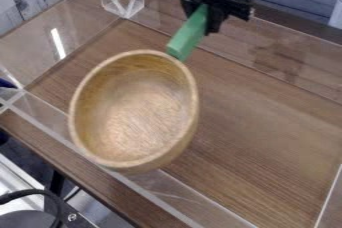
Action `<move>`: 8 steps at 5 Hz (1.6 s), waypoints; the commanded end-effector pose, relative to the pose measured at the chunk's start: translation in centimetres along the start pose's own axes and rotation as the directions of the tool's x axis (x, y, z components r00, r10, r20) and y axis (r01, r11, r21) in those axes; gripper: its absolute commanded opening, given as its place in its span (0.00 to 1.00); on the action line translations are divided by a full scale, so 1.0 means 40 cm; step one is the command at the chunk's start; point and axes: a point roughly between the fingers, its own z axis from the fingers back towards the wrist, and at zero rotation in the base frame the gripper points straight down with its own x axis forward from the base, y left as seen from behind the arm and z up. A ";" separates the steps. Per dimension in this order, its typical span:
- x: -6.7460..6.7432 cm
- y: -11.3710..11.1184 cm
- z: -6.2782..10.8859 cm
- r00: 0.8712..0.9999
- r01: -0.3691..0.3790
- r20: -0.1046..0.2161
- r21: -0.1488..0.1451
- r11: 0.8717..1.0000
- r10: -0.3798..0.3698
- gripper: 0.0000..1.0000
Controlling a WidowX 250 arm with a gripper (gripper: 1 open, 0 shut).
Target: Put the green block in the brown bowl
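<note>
Green block (187, 34) hung above the table (241, 112) in the upper middle of the frame, pinched by the gripper (203, 4); the brown bowl (134, 110) sat at centre-left, lower in the frame.

The bowl (134, 110) was smooth, grained wood; the block (187, 34) was matt green; the table (254, 122) showed wood grain with a faint sheen, seemingly varnished.

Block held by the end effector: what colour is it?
The block is solid green, showing best in the camera view.
</note>
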 end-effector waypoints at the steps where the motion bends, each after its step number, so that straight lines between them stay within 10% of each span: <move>1: -0.051 0.012 0.029 0.999 0.010 0.033 0.009 1.000 -0.010 0.00; 3: -0.147 0.039 -0.028 0.997 0.062 0.053 0.009 0.998 -0.062 0.00; 5: -0.214 0.042 -0.107 0.999 0.054 0.007 0.071 0.996 -0.054 0.00; 8: -0.210 0.038 -0.105 0.994 0.088 -0.065 0.061 0.994 -0.084 0.00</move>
